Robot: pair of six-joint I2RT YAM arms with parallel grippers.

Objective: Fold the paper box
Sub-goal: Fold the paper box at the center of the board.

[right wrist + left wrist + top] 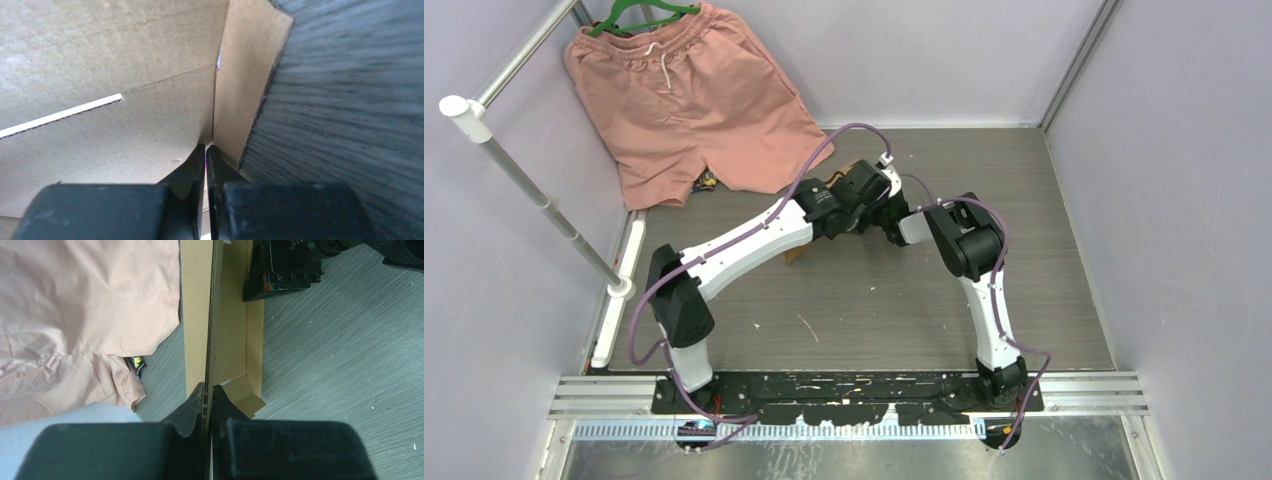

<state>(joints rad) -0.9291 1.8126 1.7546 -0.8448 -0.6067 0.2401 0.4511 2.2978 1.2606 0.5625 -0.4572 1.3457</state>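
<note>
Near us: left gripper squeezes tight on thin upright wall of paper box, seen edge-on. Right gripper has fingers pressed together at box corner fold; we think card is pinched there too. Box sits mid table, under both wrists, partly stood up, not closed yet. We think card is light and stiff, bends along creases, dents if squeezed hard. Best hold: flap edges near folds. Far back left: pink shorts, close beside box.
</note>
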